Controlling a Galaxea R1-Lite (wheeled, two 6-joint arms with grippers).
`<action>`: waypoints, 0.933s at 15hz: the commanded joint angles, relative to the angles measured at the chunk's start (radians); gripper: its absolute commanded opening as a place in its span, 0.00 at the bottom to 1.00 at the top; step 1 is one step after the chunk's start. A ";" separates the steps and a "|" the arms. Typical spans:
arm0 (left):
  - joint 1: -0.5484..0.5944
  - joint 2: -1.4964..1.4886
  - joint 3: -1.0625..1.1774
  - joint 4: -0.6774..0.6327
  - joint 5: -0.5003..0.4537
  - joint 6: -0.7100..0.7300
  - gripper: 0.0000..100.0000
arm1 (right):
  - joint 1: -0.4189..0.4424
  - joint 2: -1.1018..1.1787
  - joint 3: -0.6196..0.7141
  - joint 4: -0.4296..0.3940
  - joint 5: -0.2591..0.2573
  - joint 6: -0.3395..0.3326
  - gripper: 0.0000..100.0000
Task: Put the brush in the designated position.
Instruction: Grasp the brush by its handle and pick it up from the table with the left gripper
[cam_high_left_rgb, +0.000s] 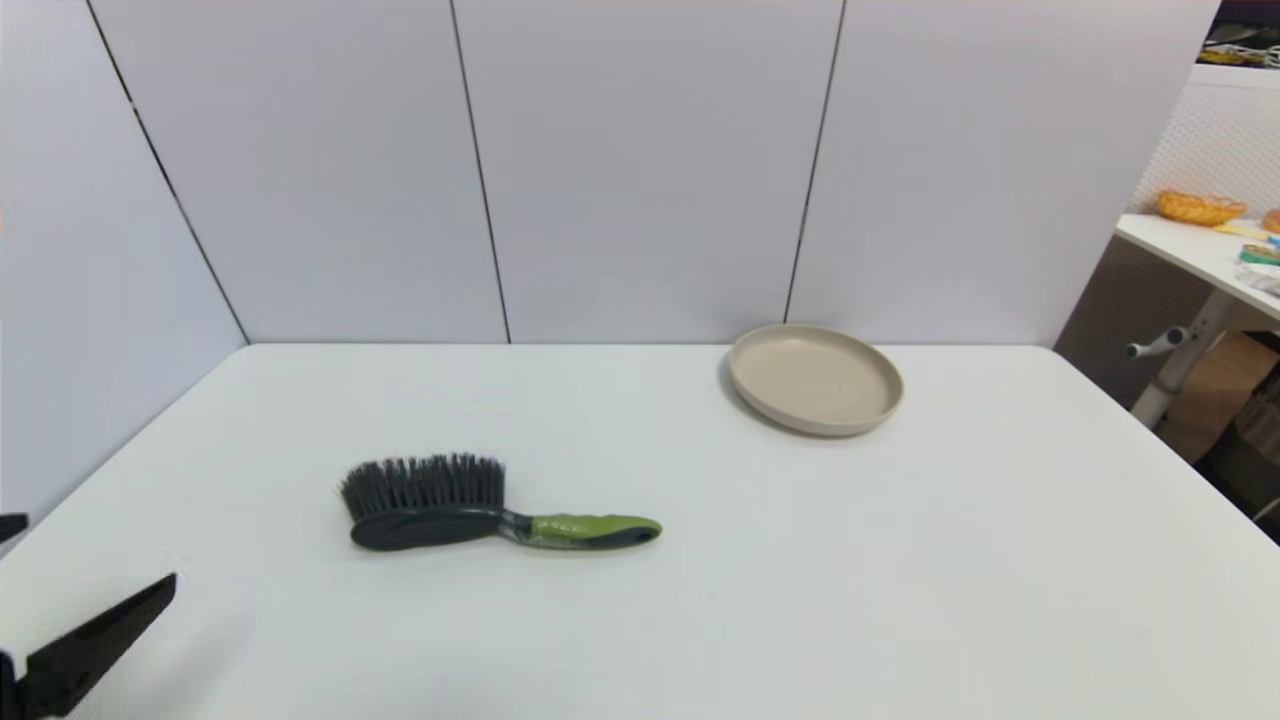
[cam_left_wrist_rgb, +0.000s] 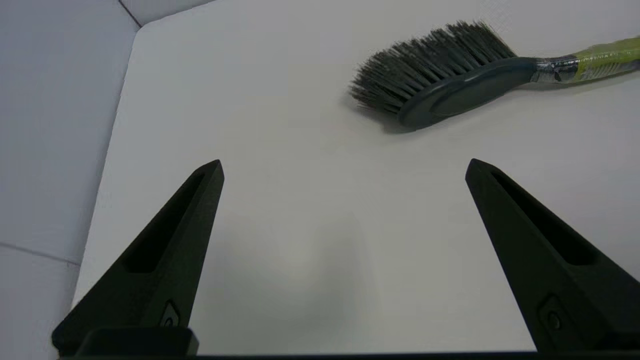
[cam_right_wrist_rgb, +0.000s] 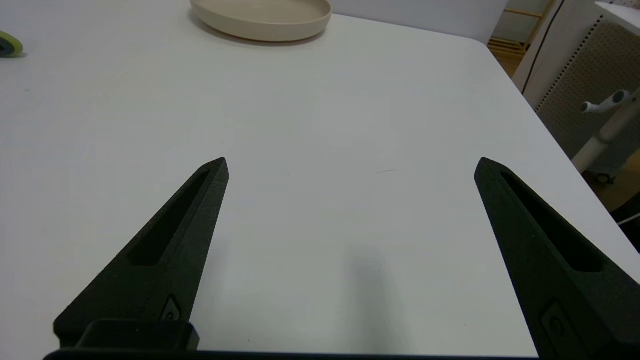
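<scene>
On the white surface (cam_high_left_rgb: 900, 560), left of centre, I see the hand brush with dark bristles, black oval head and olive-green handle (cam_high_left_rgb: 480, 510) lying on its side, untouched, well apart from the round beige plate (cam_high_left_rgb: 815, 378) at the back. My left claw (cam_left_wrist_rgb: 345, 167) hangs spread and empty near the bristle end, and the right claw (cam_right_wrist_rgb: 350, 165) is spread and empty over bare surface. The risk I see: pinching the springy bristles instead of the handle would let the brush twist or slip — only the left wrist view shows the bristles fanning close by, while the right wrist view catches just the handle tip.

Black-bristled, olive-handled brush (cam_high_left_rgb: 480, 510); beige plate (cam_high_left_rgb: 815, 378); white table (cam_high_left_rgb: 900, 560).
</scene>
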 joint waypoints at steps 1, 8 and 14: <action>-0.122 0.456 -0.344 0.032 -0.079 0.070 1.00 | 0.000 0.001 0.002 0.000 0.001 -0.001 1.00; -0.346 0.723 -0.605 0.089 -0.079 -0.053 1.00 | 0.000 0.001 0.002 0.000 0.001 -0.001 1.00; -0.432 0.899 -0.763 0.109 -0.052 -0.229 1.00 | 0.000 0.001 0.002 0.000 0.001 -0.001 1.00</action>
